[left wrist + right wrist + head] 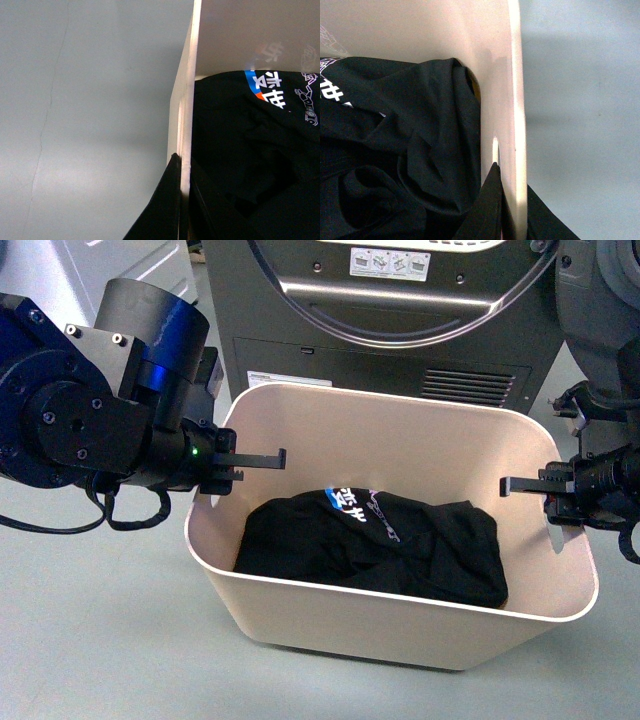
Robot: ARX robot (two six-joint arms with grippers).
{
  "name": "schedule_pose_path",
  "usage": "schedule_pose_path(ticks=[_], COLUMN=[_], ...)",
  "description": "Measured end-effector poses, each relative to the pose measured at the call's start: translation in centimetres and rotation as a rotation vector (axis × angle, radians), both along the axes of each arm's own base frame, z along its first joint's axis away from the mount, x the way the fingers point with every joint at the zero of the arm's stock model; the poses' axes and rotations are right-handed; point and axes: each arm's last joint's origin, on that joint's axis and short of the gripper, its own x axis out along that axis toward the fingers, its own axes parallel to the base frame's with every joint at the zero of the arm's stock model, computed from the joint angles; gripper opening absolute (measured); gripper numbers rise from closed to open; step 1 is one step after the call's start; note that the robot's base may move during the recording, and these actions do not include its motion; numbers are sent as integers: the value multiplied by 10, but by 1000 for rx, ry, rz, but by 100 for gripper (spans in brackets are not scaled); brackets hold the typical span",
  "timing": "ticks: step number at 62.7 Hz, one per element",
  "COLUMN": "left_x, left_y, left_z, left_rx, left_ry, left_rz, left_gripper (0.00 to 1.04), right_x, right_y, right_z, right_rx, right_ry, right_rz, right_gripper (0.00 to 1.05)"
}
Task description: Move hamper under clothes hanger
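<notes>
The beige hamper (400,592) stands on the floor in front of me, with black printed clothes (380,540) lying in it. My left gripper (235,465) is shut on its left short wall at the rim. My right gripper (545,487) is shut on its right short wall at the rim. In the left wrist view the gripper (182,200) pinches the thin wall (187,100), one finger outside and one inside. In the right wrist view the gripper (512,210) pinches the wall (512,100) beside a slot handle (495,150). The clothes hanger is out of view.
A large grey front-loading machine (400,300) with a round door stands close behind the hamper. Pale grey-green floor (100,620) lies to the left and front. A white cabinet (120,260) shows at the far left.
</notes>
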Motion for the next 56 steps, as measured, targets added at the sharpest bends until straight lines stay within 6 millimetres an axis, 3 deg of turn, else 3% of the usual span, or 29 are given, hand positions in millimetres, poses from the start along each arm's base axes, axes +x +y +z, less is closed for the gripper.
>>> schedule_pose_path(ticks=[43,56], left_x=[-5,-4], left_y=[2,10], left_z=[-1,-2], left_rx=[4,14], left_ry=[3,5], left_rz=[4,34], left_gripper=[4,4], right_x=[-4,-4], right_y=[2,12], right_z=[-1,-1], right_rx=[2,22], right_ry=[-7,-7], right_rz=[7,43], right_gripper=[3,3])
